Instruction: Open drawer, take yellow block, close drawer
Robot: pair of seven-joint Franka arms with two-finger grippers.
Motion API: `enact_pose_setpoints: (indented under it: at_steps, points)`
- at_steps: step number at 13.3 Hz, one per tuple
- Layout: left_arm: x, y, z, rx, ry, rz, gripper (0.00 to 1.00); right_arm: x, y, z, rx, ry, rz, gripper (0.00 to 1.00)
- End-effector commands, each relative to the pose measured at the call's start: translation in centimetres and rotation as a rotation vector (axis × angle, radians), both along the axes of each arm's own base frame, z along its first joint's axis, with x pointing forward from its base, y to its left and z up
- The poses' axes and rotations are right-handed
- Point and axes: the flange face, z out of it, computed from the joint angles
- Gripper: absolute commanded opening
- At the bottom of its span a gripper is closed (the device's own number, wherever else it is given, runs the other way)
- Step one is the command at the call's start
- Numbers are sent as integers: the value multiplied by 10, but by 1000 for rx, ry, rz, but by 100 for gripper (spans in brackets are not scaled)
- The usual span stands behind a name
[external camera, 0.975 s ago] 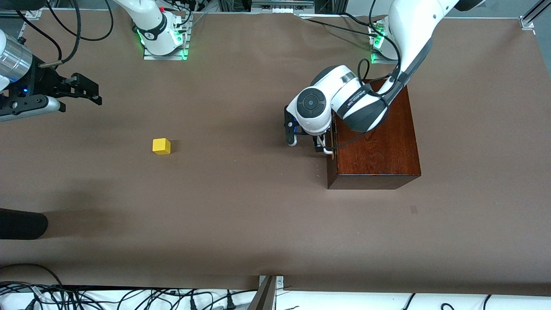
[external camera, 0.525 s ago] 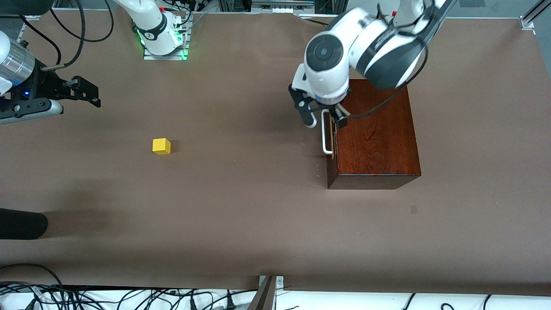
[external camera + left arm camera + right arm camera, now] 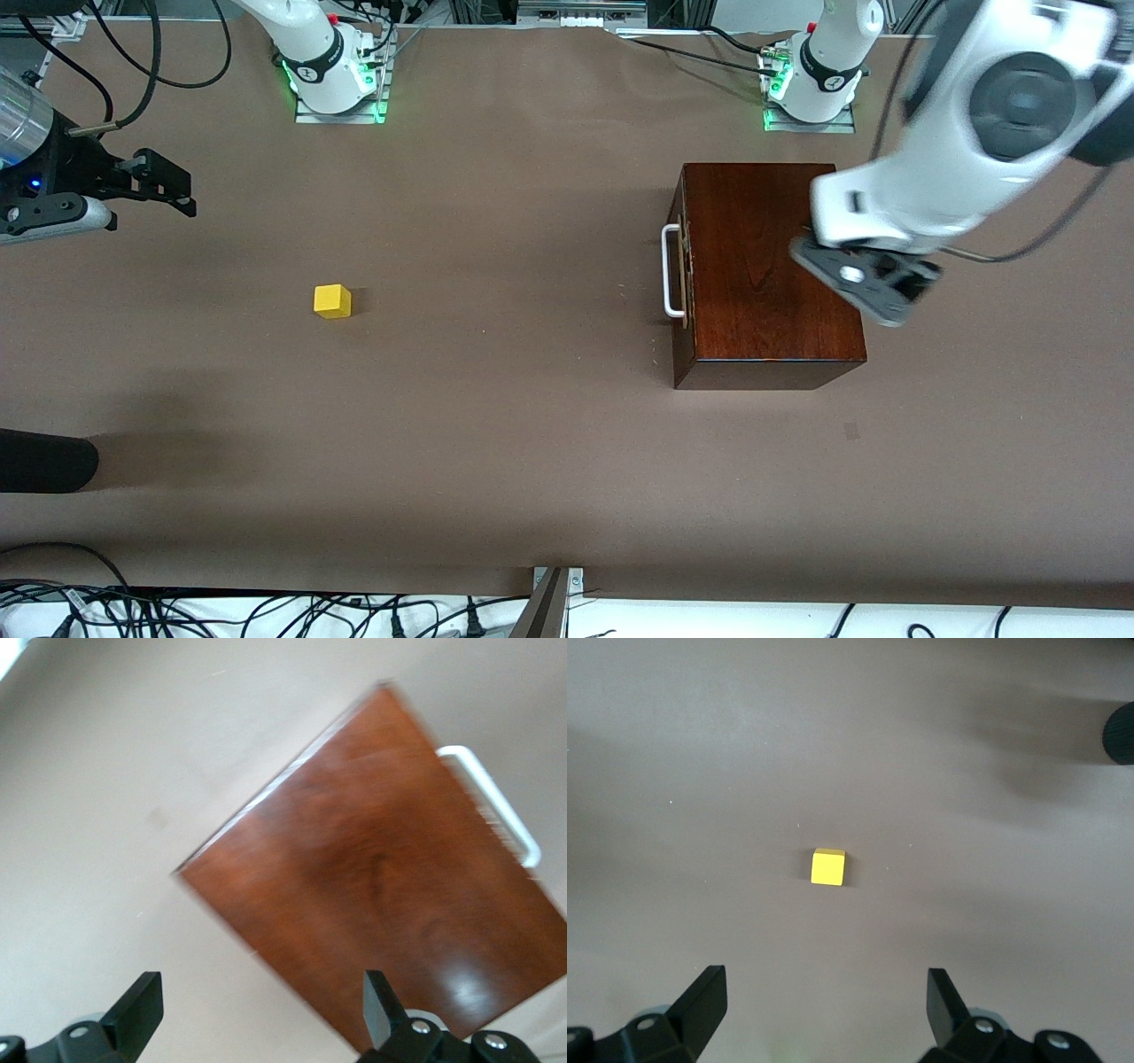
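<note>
The dark reddish-brown wooden box point(image 3: 766, 270) sits on the brown desk point(image 3: 532, 425) toward the left arm's end. Its drawer point(image 3: 680, 266) is pushed all the way in, and the white bar handle point(image 3: 670, 270) is free, with nothing touching it. The small bright yellow block point(image 3: 332, 301) is not in the box. It sits alone on the desk, well apart from the box, toward the right arm's end.

The left claw point(image 3: 257, 1014) is up in the air over the top of the box, with its two fingers spread apart and holding nothing. The right claw point(image 3: 824, 1010) waits high over the desk near the yellow block, fingers wide apart and empty.

All three steps look done, so the next move is probably just to rest.
</note>
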Motion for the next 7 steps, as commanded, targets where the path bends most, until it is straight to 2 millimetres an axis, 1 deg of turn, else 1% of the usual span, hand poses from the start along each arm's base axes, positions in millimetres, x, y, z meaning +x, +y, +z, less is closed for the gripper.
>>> enact_pose_setpoints:
  at_steps: [1, 2, 3, 5, 6, 7]
  points:
    - [2, 46, 20, -18, -21, 99, 100, 3, 3, 7, -19, 2, 3, 100]
    - [-2, 54, 29, 2, -36, 137, 100, 3, 6, 8, -18, -4, 3, 100]
    - [-5, 59, 33, 11, -44, 205, 100, 4, 8, 8, -15, -8, 6, 100]
    - [-18, 71, 36, -41, -35, 368, 100, 4, 8, 8, -16, -10, 5, 100]
    - [-27, 76, 37, -40, -46, 394, 100, 4, 7, 8, -18, -8, 9, 100]
    - [-38, 88, 36, -35, -57, 417, 100, 4, 6, 8, -19, -7, 8, 100]
